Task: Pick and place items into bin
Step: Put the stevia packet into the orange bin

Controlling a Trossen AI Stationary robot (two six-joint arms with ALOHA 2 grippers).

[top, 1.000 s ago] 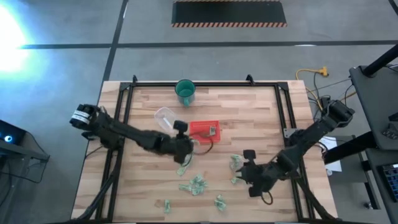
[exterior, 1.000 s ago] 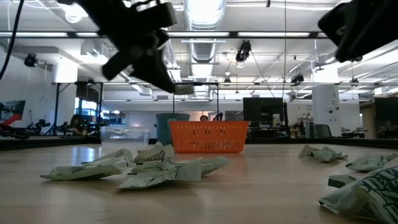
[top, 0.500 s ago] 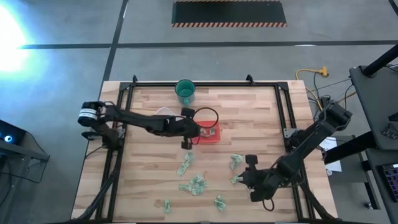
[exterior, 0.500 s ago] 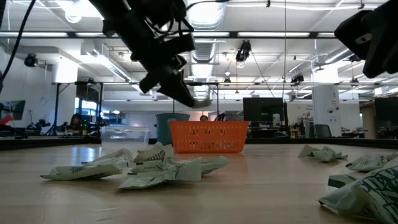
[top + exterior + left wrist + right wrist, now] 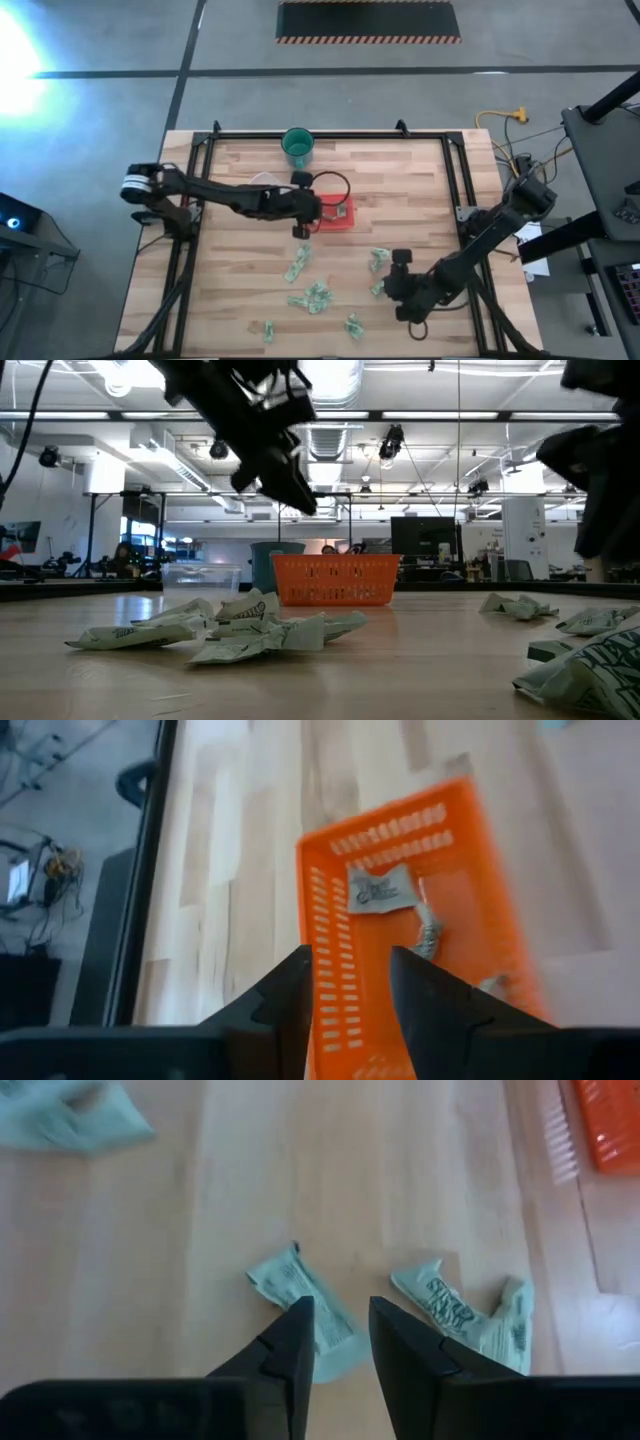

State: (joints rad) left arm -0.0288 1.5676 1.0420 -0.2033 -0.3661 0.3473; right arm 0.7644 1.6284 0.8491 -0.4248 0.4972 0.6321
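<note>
Over the bin (image 5: 331, 212): left gripper (image 5: 348, 982) is hanging open, holding nothing.
Right gripper (image 5: 336, 1330): is hanging open over items (image 5: 310, 1305).

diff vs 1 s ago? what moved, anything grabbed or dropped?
The left gripper swung from beside the loose wrappers up to the red tray and now hangs open over it, with wrappers lying inside. Whether it carried one there cannot be told. The right gripper edged toward the wrapper near the table's front right, open, holding nothing. The green cup and the tray stayed put.
</note>
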